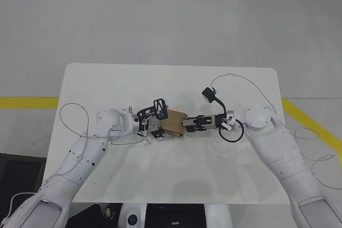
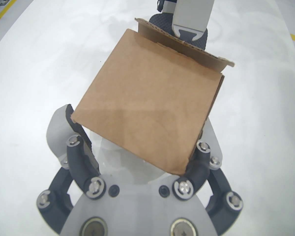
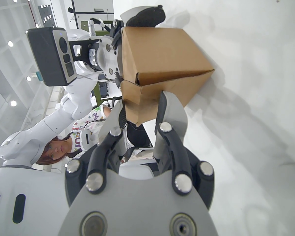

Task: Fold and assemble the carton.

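One white rectangular worktop [image 1: 171, 171] has one brown cardboard carton [image 1: 172, 121] in the air above its middle, partly folded; two grippers hold it, the left gripper [image 2: 137, 128] spread wide across one end, the right gripper [image 3: 142, 106] narrowed, pinching the opposite end

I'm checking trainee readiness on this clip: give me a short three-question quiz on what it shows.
1. True or false: the carton lies untouched on the table.
2. The carton's body is clamped by: A the left end effector; B the right end effector; C neither.
3. Fill in: the right end effector is at the carton's end ____.
Key: 1 false; 2 A; 3 flap.
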`<state>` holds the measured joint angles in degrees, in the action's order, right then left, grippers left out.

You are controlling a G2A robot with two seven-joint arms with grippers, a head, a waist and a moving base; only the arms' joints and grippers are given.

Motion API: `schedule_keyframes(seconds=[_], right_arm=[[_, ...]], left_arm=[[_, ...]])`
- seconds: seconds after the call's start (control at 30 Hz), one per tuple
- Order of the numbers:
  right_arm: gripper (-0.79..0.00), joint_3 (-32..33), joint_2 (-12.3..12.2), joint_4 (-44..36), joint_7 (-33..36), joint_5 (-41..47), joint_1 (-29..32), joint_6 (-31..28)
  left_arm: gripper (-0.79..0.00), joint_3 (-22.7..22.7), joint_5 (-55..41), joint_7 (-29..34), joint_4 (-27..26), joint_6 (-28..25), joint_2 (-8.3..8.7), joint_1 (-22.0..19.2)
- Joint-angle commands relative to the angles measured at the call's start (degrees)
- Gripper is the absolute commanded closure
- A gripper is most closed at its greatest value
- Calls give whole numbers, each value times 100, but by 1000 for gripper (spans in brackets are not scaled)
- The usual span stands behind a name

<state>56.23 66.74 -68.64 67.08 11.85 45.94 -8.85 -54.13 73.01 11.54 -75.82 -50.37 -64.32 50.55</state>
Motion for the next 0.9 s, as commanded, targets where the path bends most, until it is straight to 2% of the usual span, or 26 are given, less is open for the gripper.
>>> schedule_keyframes(seconds=[0.0,0.23,0.47,0.67,0.87], right_arm=[[-243,5,-8,-7,15,-24,17,18],[-231,33,-21,29,-11,13,71,5],[-265,50,-4,104,-94,281,158,-161],[-234,50,11,193,-108,439,172,-246],[-240,109,15,269,-107,658,220,-376]], left_arm=[[-785,1,-2,1,1,1,-1,-1],[-785,2,11,-5,10,20,-2,0],[-785,-3,21,-15,13,17,-1,5],[-785,-6,20,0,16,18,0,8],[-785,-11,27,4,11,6,3,16]])
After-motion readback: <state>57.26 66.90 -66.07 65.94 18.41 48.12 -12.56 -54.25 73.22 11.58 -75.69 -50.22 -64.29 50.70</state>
